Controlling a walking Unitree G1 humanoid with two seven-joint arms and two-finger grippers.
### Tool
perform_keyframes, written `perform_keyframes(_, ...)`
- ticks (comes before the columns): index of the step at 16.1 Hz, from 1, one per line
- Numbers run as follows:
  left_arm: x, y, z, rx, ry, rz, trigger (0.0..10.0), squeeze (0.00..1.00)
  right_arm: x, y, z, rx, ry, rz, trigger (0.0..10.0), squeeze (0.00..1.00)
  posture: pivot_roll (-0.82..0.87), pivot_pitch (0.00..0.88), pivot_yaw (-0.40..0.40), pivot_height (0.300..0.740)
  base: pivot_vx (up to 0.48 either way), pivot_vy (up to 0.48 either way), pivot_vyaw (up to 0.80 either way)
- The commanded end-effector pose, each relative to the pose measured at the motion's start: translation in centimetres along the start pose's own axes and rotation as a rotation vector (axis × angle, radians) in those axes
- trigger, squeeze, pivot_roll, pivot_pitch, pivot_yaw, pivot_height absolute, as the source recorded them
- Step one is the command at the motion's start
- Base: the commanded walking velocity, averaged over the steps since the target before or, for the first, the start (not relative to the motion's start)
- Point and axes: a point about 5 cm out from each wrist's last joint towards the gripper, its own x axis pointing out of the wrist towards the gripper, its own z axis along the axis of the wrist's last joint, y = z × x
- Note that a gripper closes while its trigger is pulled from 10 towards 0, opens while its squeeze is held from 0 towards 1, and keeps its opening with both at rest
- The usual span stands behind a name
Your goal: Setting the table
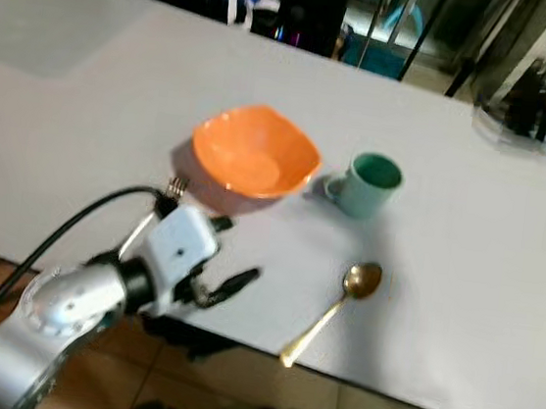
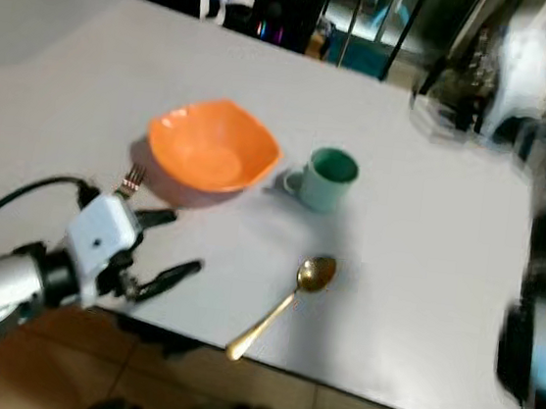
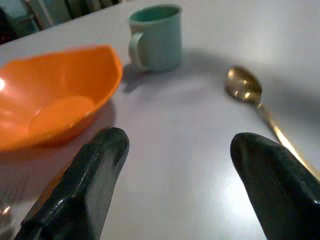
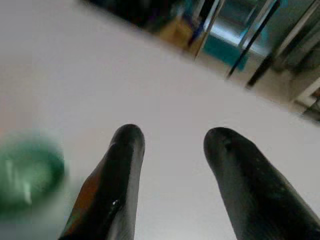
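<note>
An orange bowl [image 1: 254, 151] sits on the white table [image 1: 461, 285], with a green mug [image 1: 366, 184] just to its right. A gold spoon [image 1: 335, 310] lies in front of the mug, its handle reaching the table's near edge. A fork [image 2: 131, 180] pokes out beside the bowl's left side, mostly hidden by my left wrist. My left gripper [image 1: 238, 250] hovers open over the near edge, in front of the bowl and left of the spoon, holding nothing. My right gripper [image 4: 175, 137] is open above the table, with the blurred mug [image 4: 27, 175] off to one side.
A dark blurred shape [image 2: 537, 314] fills the right edge, likely my right arm. Chairs and metal legs [image 1: 382, 29] stand beyond the far edge. My blurred right gripper moves above the table's far right. Tiled floor [image 1: 232, 387] lies below the near edge.
</note>
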Motion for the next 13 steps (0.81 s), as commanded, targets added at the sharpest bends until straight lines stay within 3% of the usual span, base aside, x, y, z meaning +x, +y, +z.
perform_keyframes(1, -0.4, 0.0, -0.3, 0.025, 0.022, -0.009, 10.0, 0.0, -1.3, -0.1, -0.8, -0.036, 0.039, 0.006, 10.0, 0.0, -0.07, 0.066, -0.061, 0.74, 0.0, 0.0, 0.0)
perform_keyframes(2, -0.8, 0.4, -0.4, 0.03, 0.035, -0.001, 10.0, 0.0, -2.4, 0.6, -2.4, 0.031, 0.091, 0.043, 10.0, 0.0, -0.07, 0.075, -0.063, 0.74, 0.0, 0.0, 0.0)
perform_keyframes(4, -1.5, 1.6, -0.2, 0.05, 0.043, 0.036, 10.0, 0.0, -4.3, 2.7, -4.6, 0.008, 0.186, 0.067, 10.0, 0.0, -0.06, 0.075, -0.07, 0.74, 0.0, 0.0, 0.0)
perform_keyframes(6, -1.4, 1.6, 0.5, 0.063, 0.022, 0.02, 10.0, 0.0, -4.7, 4.0, -6.5, 0.015, 0.221, 0.057, 10.0, 0.0, -0.05, 0.094, -0.075, 0.74, 0.0, 0.0, 0.0)
perform_keyframes(7, -1.4, 0.8, 0.4, 0.07, 0.032, -0.015, 10.0, 0.0, -5.1, 4.6, -7.5, 0.011, 0.259, 0.061, 4.4, 0.0, -0.05, 0.095, -0.076, 0.74, 0.0, 0.0, 0.0)
perform_keyframes(8, -1.5, 0.1, 0.2, 0.07, 0.043, -0.043, 10.0, 0.0, -5.7, 5.3, -8.1, 0.016, 0.28, 0.076, 0.0, 0.0, -0.06, 0.109, -0.078, 0.74, 0.0, 0.0, 0.0)
perform_keyframes(10, -1.8, -1.3, -0.8, 0.043, 0.08, -0.085, 10.0, 0.0, -6.8, 6.8, -8.9, 0.004, 0.314, 0.121, 0.0, 0.0, -0.08, 0.126, -0.076, 0.74, 0.0, 0.0, 0.0)
perform_keyframes(13, -1.7, -2.0, -1.2, 0.031, 0.096, -0.107, 10.0, 0.0, -6.5, 7.9, -9.7, -0.014, 0.329, 0.13, 0.0, 0.0, -0.08, 0.136, -0.084, 0.74, 0.0, 0.0, 0.0)
